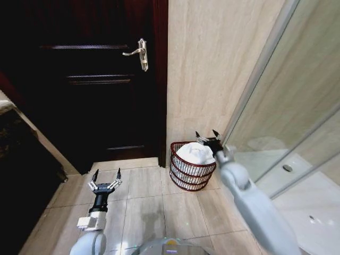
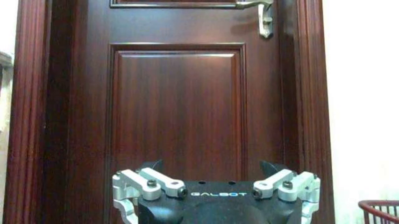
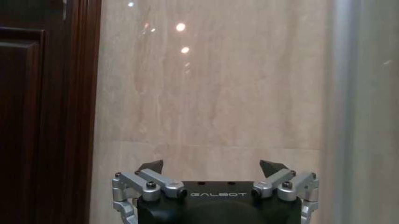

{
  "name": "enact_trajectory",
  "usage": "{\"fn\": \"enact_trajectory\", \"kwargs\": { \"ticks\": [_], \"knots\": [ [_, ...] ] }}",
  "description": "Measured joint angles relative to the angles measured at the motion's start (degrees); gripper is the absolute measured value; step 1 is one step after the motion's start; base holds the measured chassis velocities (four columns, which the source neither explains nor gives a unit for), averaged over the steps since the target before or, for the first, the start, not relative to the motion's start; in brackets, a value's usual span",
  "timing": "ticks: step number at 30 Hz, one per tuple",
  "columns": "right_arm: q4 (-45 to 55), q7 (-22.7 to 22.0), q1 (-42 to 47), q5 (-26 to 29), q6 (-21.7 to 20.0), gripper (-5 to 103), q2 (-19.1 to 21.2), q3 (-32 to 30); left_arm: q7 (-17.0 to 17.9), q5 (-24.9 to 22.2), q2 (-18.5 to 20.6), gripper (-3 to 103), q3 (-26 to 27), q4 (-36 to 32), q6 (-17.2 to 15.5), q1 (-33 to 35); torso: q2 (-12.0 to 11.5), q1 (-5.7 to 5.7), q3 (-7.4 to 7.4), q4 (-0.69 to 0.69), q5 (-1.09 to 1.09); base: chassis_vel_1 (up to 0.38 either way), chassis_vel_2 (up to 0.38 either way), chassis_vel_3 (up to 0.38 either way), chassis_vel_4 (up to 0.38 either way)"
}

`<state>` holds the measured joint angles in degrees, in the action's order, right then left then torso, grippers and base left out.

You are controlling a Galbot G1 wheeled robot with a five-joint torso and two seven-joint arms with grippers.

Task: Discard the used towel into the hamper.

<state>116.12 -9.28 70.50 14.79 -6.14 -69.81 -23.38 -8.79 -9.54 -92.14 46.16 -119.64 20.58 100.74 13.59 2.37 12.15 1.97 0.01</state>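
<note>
Since the white towel [image 1: 194, 152] already sits bunched in the hamper [image 1: 192, 166] by the wall, it looks soft and light; grab any fold. Right end effector [image 1: 207, 136] hovers above, spread empty; left end effector [image 1: 105, 176] idles open near the door [image 1: 90, 74].

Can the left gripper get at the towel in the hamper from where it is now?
Probably yes. The left gripper hangs open over bare floor tiles, apart from the hamper, with nothing between them. The white towel lies heaped in the open top. The open right gripper hovers right above it and could crowd the approach.
</note>
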Motion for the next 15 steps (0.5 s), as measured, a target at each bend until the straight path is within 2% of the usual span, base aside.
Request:
{"fn": "enact_trajectory", "kwargs": {
  "ticks": [2, 4, 5, 9, 15],
  "knots": [
    [2.3, 4.6, 8.0, -5.1, 3.6, 100, -6.4, -3.7, 0.2, -0.1, 0.0, 100, -0.2, -0.1, 0.3, 0.4, 0.0, 0.0, -0.01, -0.03, 0.0, 0.0, 0.0, 0.0, 0.0],
    [3.1, 5.9, 9.8, -6.1, 4.5, 100, -7.7, -4.4, 0.2, -0.3, 0.0, 100, -0.2, -0.1, 0.4, 0.6, 0.0, 0.0, -0.01, -0.03, 0.0, 0.0, 0.0, 0.0, 0.0],
    [4.8, 8.1, 13.4, -7.6, 6.3, 100, -10.0, -5.4, 0.2, -0.5, 0.0, 100, -0.2, -0.5, 0.4, 1.1, 0.0, 0.0, -0.02, -0.02, -0.05, 0.0, 0.0, 0.0, 0.0],
    [6.2, 9.8, 17.4, -8.2, 8.8, 100, -11.5, -6.4, 0.2, -0.4, 0.0, 100, -0.2, -1.5, -0.1, 1.6, 0.0, 0.0, -0.03, -0.01, -0.02, 0.0, 0.0, 0.0, 0.0],
    [6.1, 8.9, 18.9, -8.7, 11.1, 100, -11.6, -6.0, 1.7, 0.9, 0.0, 100, -0.2, -1.2, -1.6, 1.2, -0.1, 0.0, -0.04, 0.0, -0.01, 0.0, 0.0, 0.0, 0.0]
  ]
}}
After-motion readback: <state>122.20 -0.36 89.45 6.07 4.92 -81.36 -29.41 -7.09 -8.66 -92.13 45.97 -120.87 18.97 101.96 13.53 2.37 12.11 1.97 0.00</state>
